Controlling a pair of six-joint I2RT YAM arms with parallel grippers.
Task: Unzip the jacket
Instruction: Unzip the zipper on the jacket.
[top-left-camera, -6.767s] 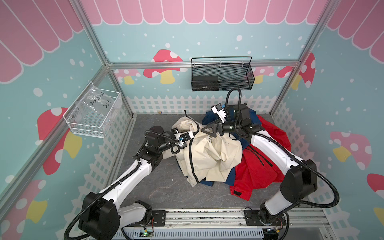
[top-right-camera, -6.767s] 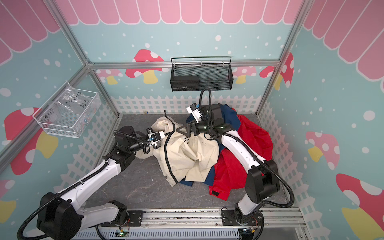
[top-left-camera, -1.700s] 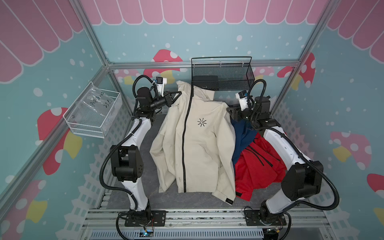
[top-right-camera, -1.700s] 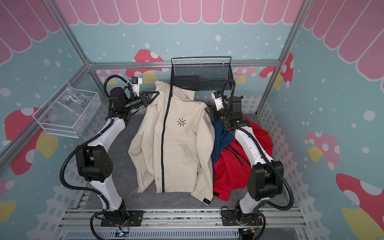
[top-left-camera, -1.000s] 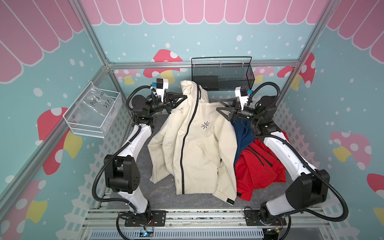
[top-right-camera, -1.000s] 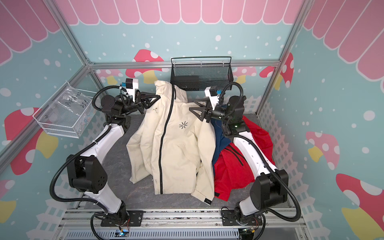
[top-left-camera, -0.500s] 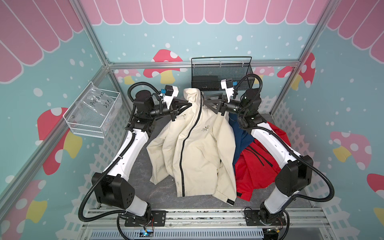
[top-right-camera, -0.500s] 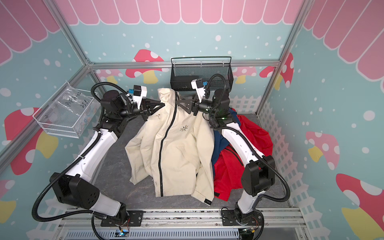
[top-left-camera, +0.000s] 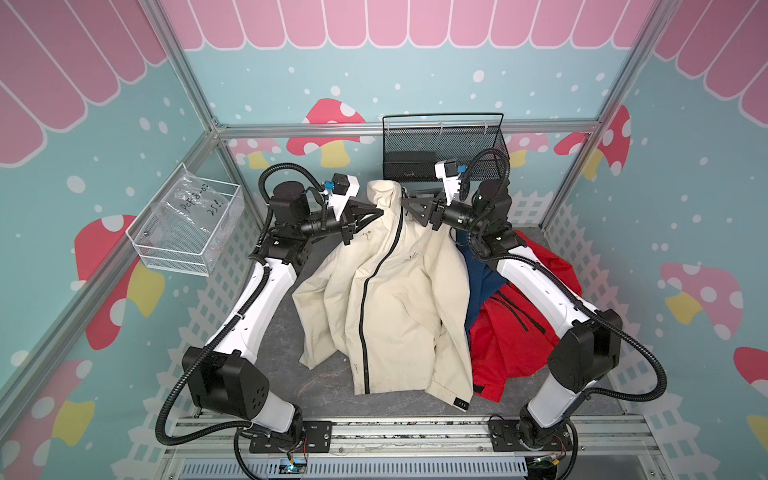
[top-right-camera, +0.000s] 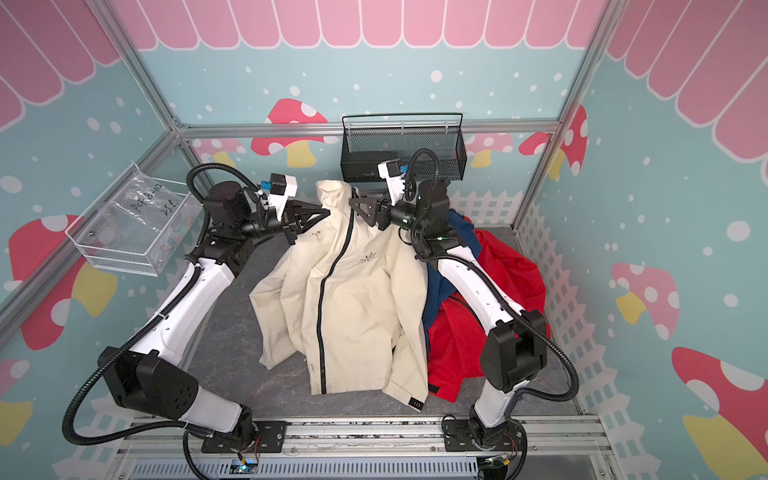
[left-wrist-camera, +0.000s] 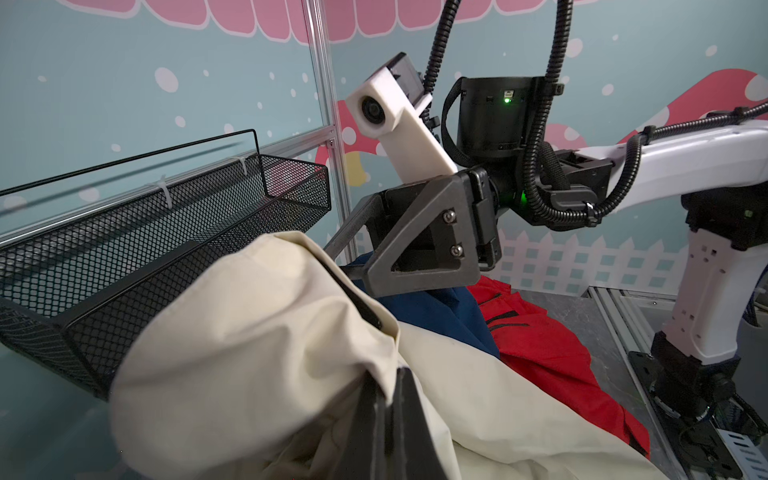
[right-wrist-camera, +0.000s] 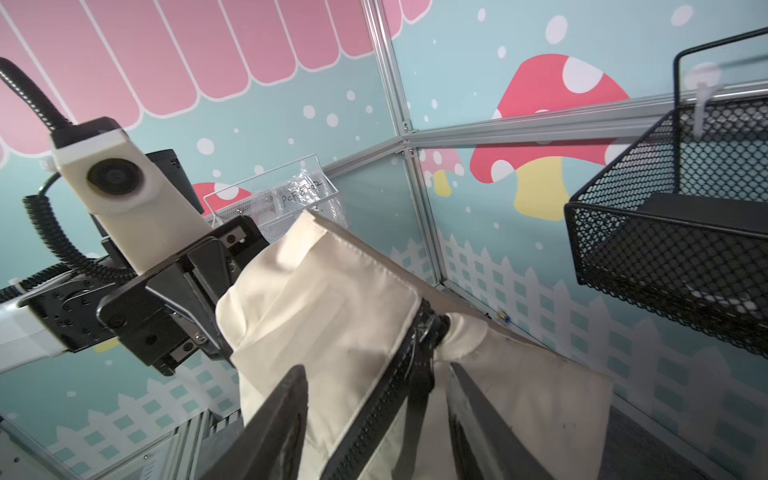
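In a top view the cream jacket lies mid-frame with its collar lifted at upper centre and its black zipper fully closed.

Left wrist view: at lower centre the left gripper is pinched tight on collar fabric.

Right wrist view: the right gripper stands parted astride the zipper top, holding nothing. Next it likely must close on the pull. Handwriting on the clear bin reads roughly "PCF8-02".

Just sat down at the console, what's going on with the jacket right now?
The left gripper is clamped on the collar of the cream fabric jacket, holding its top end up. The right gripper is open, jaws astride the top of the black zipper, not yet closed on it. The zipper looks done up along its whole length.
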